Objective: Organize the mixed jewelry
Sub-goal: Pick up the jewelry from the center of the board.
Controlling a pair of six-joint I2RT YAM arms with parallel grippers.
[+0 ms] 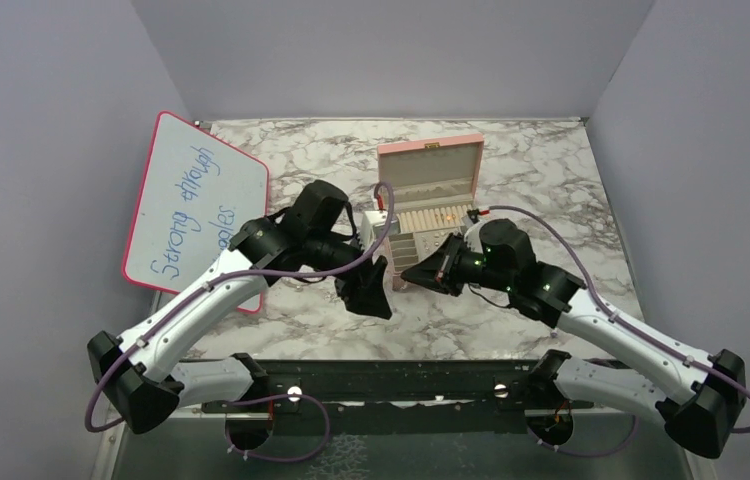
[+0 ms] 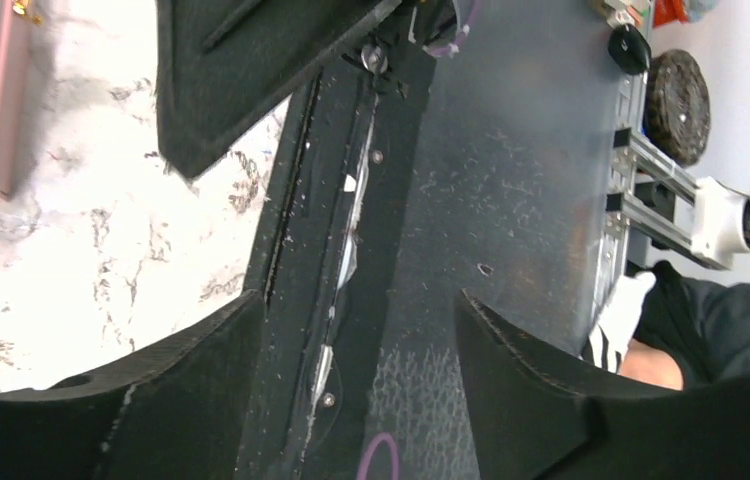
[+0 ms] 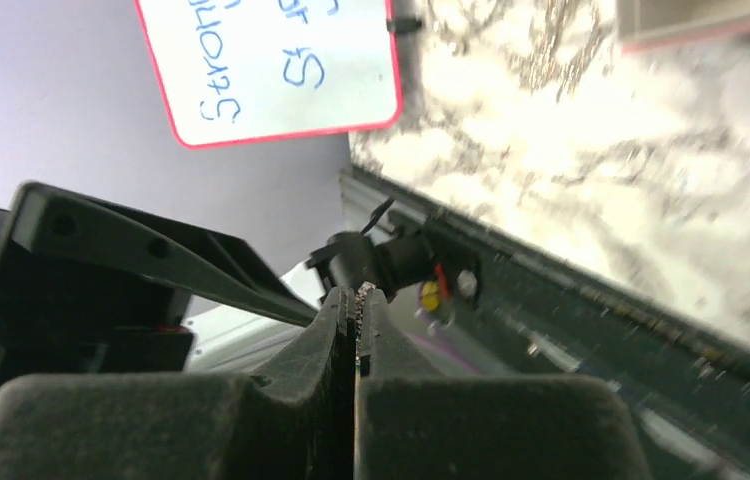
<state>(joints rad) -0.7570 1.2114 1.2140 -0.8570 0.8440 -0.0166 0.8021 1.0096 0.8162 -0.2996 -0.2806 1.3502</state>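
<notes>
Though barely visible, a tiny glittery jewelry piece (image 3: 364, 291) sits pinched at the tips of the right gripper (image 3: 358, 300), which is clenched on it. It hangs above the tabletop (image 1: 551, 180), just in front of the open pink box (image 1: 429, 165). The left gripper (image 1: 371, 298) is just beside it, released, fingers (image 2: 191, 390) wide apart with nothing between them. A red-framed whiteboard (image 1: 196, 205) with blue writing stands at the left. A dark rail (image 1: 401, 380) runs along the near edge.
</notes>
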